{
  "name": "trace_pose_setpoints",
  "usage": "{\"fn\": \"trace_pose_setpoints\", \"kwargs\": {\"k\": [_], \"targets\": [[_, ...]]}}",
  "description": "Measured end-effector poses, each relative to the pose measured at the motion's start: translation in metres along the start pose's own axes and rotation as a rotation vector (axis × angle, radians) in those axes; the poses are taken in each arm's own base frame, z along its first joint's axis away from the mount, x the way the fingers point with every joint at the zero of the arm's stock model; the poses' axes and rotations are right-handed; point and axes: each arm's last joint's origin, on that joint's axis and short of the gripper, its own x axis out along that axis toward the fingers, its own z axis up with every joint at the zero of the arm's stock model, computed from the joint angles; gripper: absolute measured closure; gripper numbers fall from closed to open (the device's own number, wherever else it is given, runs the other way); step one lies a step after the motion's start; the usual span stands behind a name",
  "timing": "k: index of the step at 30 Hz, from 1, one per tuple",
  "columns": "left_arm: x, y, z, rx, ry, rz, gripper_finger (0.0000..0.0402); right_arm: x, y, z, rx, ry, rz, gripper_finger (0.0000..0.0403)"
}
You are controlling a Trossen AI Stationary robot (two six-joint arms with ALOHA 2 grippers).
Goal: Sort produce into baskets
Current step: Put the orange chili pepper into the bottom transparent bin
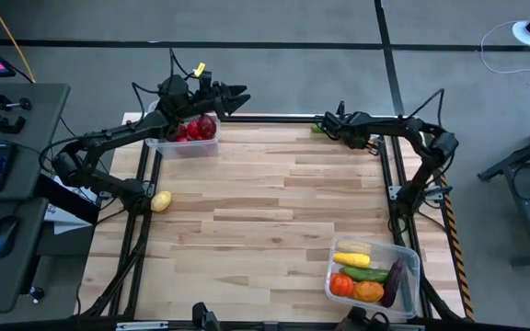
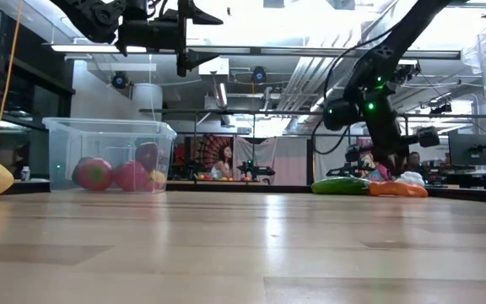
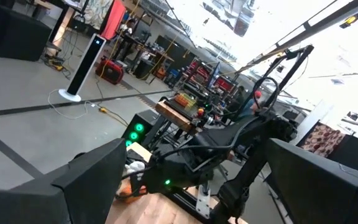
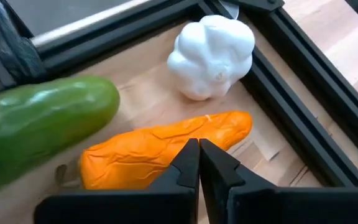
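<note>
Right gripper (image 4: pixel 199 155) closed (fingertips touching); left gripper (image 1: pixel 237 96) raised, spread.

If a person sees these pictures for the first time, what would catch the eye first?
Probably the right claw, fingers together, poised just above the orange carrot at the table's far edge, with a green cucumber and white garlic beside it. Next, the left claw, open, hangs above the far-left basket of red produce. A lone yellow lemon lies at the left edge, and the near-right basket holds mixed vegetables.
</note>
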Motion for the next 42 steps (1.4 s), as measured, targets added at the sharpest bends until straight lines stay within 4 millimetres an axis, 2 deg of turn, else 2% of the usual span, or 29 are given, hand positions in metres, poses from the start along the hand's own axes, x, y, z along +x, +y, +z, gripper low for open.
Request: {"fn": "trace_pose_setpoints", "kwargs": {"k": [6, 13, 19, 29, 31, 34, 38, 42], "targets": [[0.0, 0.0, 0.0, -0.001, 0.001, 0.0, 0.0027, 0.009, 0.007, -0.006, -0.058, 0.006, 0.002, 0.0402], [0.0, 0.0, 0.0, -0.001, 0.001, 0.0, 0.0027, 0.002, 0.01, -0.015, -0.247, 0.028, 0.04, 0.0402], [0.0, 0.0, 0.0, -0.012, 0.001, 0.0, 0.0027, -0.012, 0.011, -0.034, -0.422, 0.067, 0.091, 0.0403], [0.0, -0.001, -0.001, -0.055, 0.003, -0.002, 0.0027, -0.044, 0.01, -0.077, -0.56, 0.122, 0.211, 0.0403], [0.0, -0.001, -0.001, -0.055, 0.004, -0.003, 0.0027, -0.055, 0.009, -0.08, -0.549, 0.102, 0.237, 0.0403], [0.001, -0.002, -0.001, -0.055, 0.005, -0.005, 0.0027, -0.068, 0.005, -0.07, -0.406, 0.038, 0.228, 0.0403], [0.001, -0.003, -0.002, -0.056, 0.008, -0.009, 0.0027, -0.058, 0.002, -0.045, -0.163, -0.054, 0.178, 0.0403], [0.002, -0.004, -0.003, -0.057, 0.012, -0.015, 0.0027, -0.036, 0.006, -0.029, 0.026, -0.082, 0.179, 0.0403]]}}
